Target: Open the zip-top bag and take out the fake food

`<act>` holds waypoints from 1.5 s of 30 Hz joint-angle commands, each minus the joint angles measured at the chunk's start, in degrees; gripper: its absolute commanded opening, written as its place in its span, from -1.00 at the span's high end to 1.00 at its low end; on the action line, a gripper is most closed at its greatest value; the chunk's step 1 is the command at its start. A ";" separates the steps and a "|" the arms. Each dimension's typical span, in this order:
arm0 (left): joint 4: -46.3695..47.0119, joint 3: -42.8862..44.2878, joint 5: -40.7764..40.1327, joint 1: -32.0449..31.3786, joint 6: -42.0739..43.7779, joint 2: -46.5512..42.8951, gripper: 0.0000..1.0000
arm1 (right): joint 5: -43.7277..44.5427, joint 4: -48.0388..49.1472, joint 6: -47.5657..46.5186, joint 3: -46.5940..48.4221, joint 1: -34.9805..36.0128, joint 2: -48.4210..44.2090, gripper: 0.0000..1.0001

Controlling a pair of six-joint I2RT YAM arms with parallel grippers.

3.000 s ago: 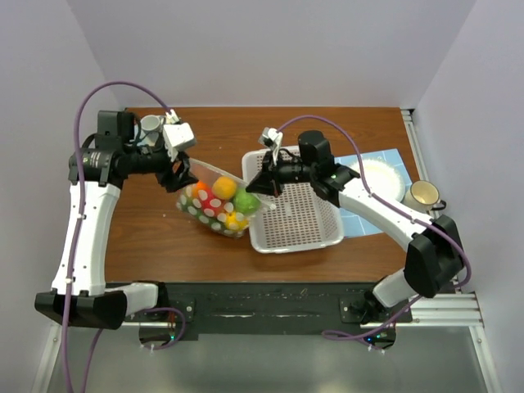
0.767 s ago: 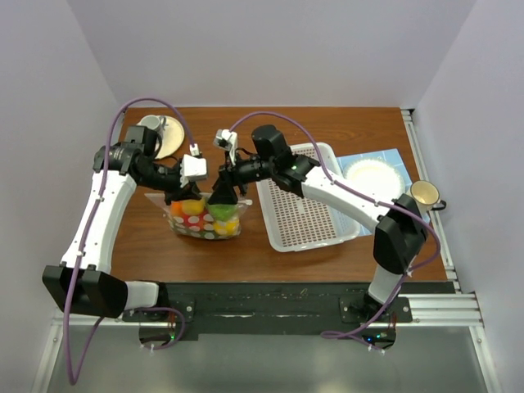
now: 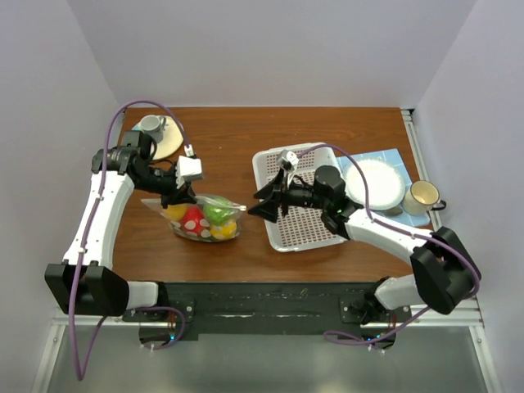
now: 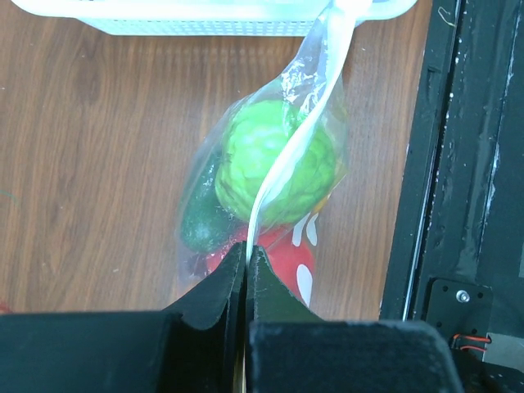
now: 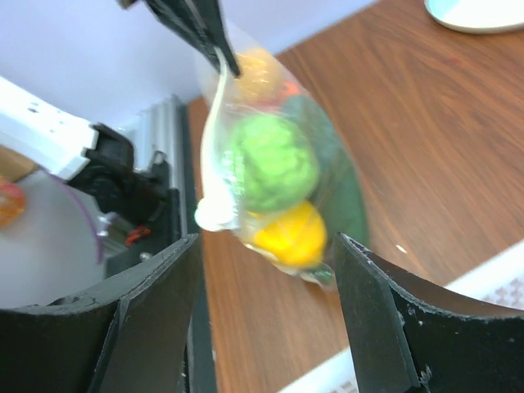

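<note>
Top view: bright, even, diffuse light from overhead. The zip-top bag casts only a short, soft shadow on the surface beside it. Focus is sharp and no glare shows around the bag.

Left wrist view: the bag is acceptably sharp, with white glare streaks along its plastic folds. The basket above the bag is overexposed to near white. The left pincer below the bag is underexposed, with little detail.

Right wrist view: the bag is soft and smeared. The right pincer in front of it is dark. The plate up and right of the bag is burnt out, and the background left of the bag is out of focus.
</note>
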 commanded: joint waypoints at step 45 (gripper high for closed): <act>0.12 6.61 1.32 0.29 -5.57 -1.15 1.00 | -2.35 56.98 31.66 1.73 -2.01 26.72 -0.26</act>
